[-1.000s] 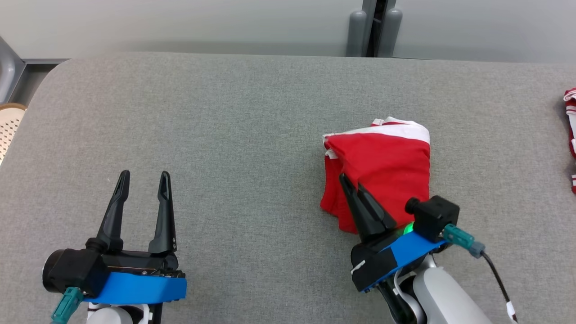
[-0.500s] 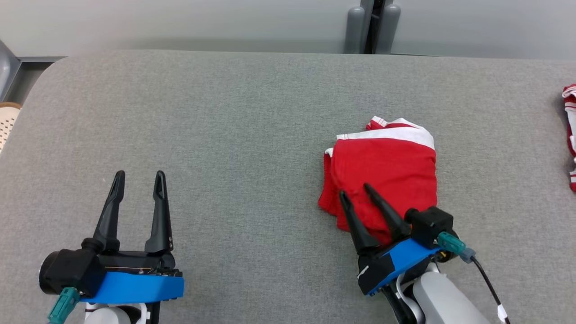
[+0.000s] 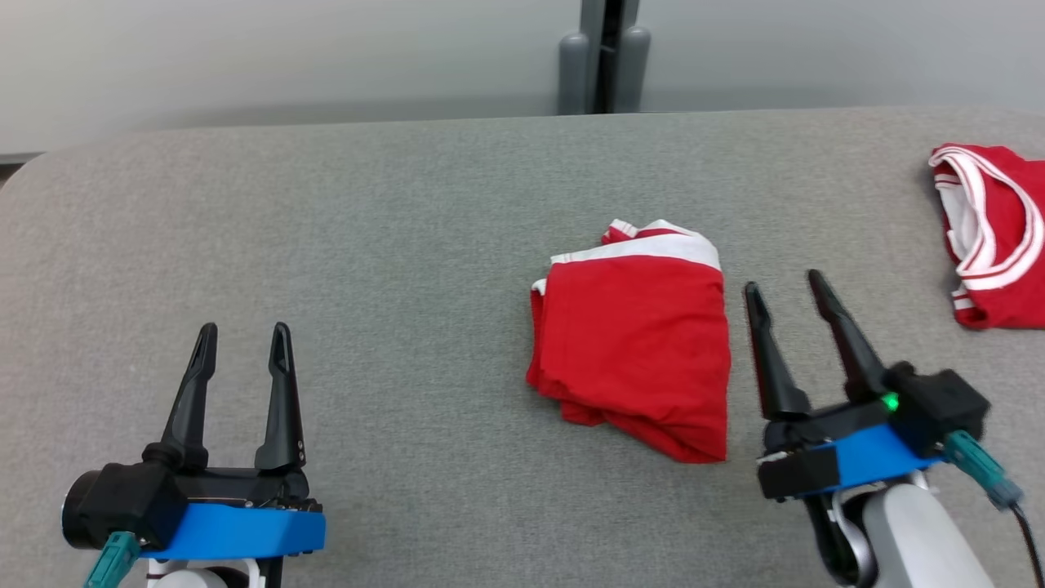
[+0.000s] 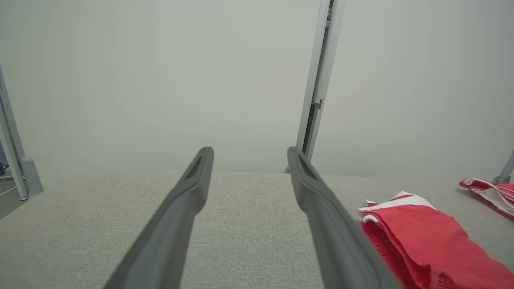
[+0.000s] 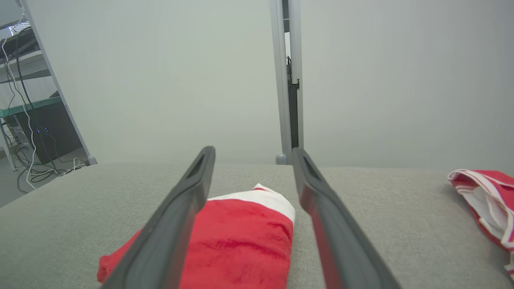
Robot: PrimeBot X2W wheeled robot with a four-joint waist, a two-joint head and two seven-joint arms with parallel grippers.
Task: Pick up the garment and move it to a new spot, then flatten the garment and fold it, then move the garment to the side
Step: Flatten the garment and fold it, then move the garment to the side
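Observation:
The garment (image 3: 633,343) is a red piece with a white band, folded into a compact rectangle and lying flat on the grey padded table (image 3: 392,229). My right gripper (image 3: 782,282) stands open just to the right of it, not touching it. The right wrist view shows the garment (image 5: 241,241) low between and left of my right gripper (image 5: 253,149). My left gripper (image 3: 244,328) is open and empty near the table's front left, far from the cloth. From the left wrist view, the garment (image 4: 425,237) lies to the right of my left gripper (image 4: 249,150).
A second red and white garment (image 3: 1000,237) lies folded at the table's far right, also seen in the right wrist view. A grey post (image 3: 602,57) stands behind the table's back edge.
My right gripper has opened, let go of the folded garment and drawn back to its right side. The head camera has turned right, shifting the whole picture. The left arm has stayed put.

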